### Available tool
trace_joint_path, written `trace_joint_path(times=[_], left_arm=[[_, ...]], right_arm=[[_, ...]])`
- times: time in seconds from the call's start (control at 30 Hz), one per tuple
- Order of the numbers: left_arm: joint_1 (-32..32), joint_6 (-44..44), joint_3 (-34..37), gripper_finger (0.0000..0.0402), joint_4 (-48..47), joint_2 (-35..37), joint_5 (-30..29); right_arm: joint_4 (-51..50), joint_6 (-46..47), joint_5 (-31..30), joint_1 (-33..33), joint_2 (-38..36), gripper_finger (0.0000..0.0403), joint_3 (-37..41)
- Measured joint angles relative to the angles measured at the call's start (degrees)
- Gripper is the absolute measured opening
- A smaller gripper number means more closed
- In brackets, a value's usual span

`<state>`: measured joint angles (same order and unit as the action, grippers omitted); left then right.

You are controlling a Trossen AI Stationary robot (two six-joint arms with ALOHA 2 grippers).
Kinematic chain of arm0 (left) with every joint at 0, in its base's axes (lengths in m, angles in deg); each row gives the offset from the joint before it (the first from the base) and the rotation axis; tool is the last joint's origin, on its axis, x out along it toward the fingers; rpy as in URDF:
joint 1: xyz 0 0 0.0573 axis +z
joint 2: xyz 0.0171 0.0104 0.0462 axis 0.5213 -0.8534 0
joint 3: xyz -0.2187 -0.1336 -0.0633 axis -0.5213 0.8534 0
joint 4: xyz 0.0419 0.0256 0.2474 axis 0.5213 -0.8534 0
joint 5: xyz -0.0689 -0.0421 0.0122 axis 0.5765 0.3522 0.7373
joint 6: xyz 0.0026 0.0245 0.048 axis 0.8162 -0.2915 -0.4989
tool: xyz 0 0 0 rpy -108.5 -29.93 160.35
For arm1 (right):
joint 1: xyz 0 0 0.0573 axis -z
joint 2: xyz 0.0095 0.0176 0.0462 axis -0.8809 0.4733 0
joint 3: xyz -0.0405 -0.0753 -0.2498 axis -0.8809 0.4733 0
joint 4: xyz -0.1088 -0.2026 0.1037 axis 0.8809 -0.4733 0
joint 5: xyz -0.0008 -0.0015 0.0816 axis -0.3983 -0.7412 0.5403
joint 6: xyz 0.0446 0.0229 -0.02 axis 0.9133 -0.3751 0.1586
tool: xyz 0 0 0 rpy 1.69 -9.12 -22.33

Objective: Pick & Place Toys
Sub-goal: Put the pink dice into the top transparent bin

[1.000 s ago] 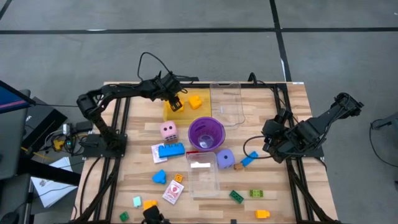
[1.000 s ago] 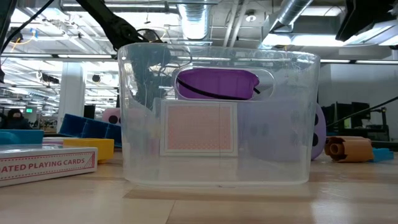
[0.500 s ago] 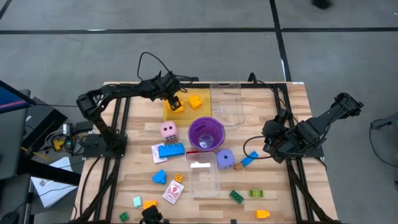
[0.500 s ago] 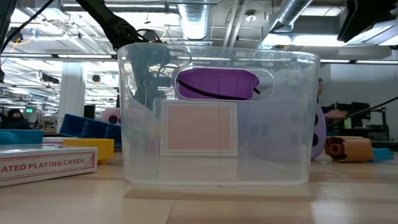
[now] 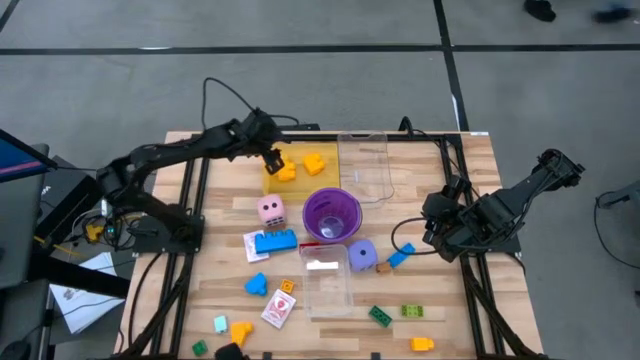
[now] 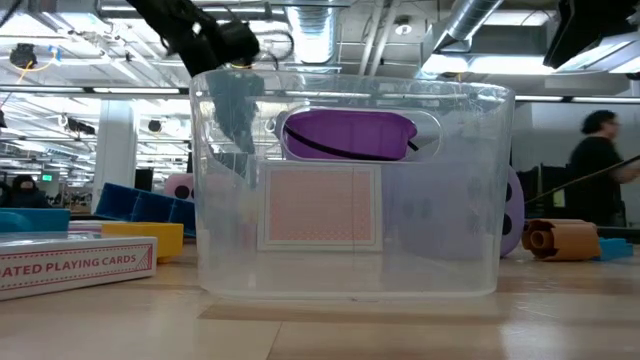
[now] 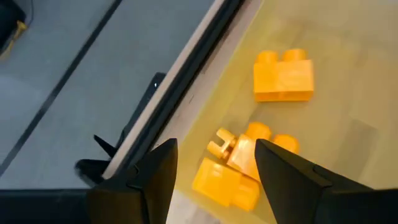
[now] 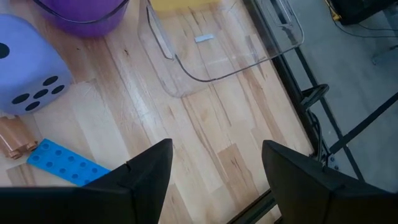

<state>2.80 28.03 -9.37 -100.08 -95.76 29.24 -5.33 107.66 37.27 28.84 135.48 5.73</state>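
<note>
Now left gripper (image 7: 214, 163) released above yellow bricks (image 7: 235, 169) in yellow tray (image 7: 348, 124), right gripper (image 8: 214, 163) released, waiting table's right.

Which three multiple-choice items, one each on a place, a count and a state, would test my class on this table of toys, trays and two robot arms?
1. Where does the purple die lie?
A. In the yellow tray
B. On the table beside the purple cup
C. In the clear tray

2. How many yellow bricks lie in the yellow tray?
A. None
B. Two
C. Five

3. How does the left end effector stand?
A. Open, holding nothing
B. Shut on a blue brick
C. Shut on a card

Answers:
1. B: the high view shows the die on the wood, just next to the purple cup.
2. B: the high view shows one yellow brick and another on the tray.
3. A: the left wrist view shows its fingers apart with nothing between them, over the tray.
</note>
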Motion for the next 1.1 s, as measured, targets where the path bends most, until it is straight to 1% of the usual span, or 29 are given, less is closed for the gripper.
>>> trace_joint_path(times=[0.07, 0.23, 0.27, 0.37, 0.5, 0.67, 0.73, 0.8, 0.87, 0.93, 1.03, 1.1], left_arm=[[-0.49, 0.00, 0.00, 0.0209, -2.08, 3.30, 1.44], [-2.12, 0.95, 0.10, 0.0207, -8.70, 11.82, 7.53], [-2.66, 1.58, 0.59, 0.0207, -8.78, 13.49, 8.38], [-4.91, 3.07, 3.62, 0.0207, -9.37, 18.98, 11.48], [-9.42, 6.17, 9.13, 0.0209, -8.51, 25.98, 15.83], [-17.92, 8.06, 16.72, 0.0215, -1.79, 33.41, 16.65], [-21.34, 8.22, 19.03, 0.0217, 1.60, 35.50, 16.63], [-24.70, 9.18, 21.07, 0.0219, 5.78, 36.82, 15.96], [-27.76, 9.15, 22.79, 0.0219, 10.41, 37.39, 14.48], [-30.55, 8.49, 24.49, 0.0218, 17.04, 37.30, 12.11], [-33.77, 4.71, 26.32, 0.0215, 26.39, 36.37, 9.09], [-35.32, 4.28, 26.96, 0.0215, 30.60, 35.44, 7.09]], right_arm=[[0.01, -0.02, 0.00, 0.00, 0.00, 0.0242, 0.00], [0.01, 0.00, 0.00, 0.00, 0.00, 0.0242, 0.00], [0.02, 0.00, -0.01, 0.00, 0.00, 0.0242, 0.00], [0.02, 0.09, -0.02, 0.00, 0.00, 0.0242, 0.00], [0.01, 2.76, -0.12, -0.03, 0.00, 0.0242, 0.00], [0.04, 8.36, -0.39, -1.62, 0.00, 0.0242, 0.00], [0.21, 11.39, -0.68, -2.66, 0.00, 0.0242, 0.00], [0.91, 14.64, -2.22, -4.20, 0.00, 0.0242, 0.00], [1.88, 17.18, -5.63, -6.31, 0.02, 0.0242, 0.00], [2.61, 18.76, -10.18, -8.45, 0.16, 0.0242, -0.02], [2.59, 20.92, -16.35, -11.18, 0.53, 0.0242, -0.02], [2.66, 21.23, -18.91, -12.56, 0.61, 0.0242, -0.02]])
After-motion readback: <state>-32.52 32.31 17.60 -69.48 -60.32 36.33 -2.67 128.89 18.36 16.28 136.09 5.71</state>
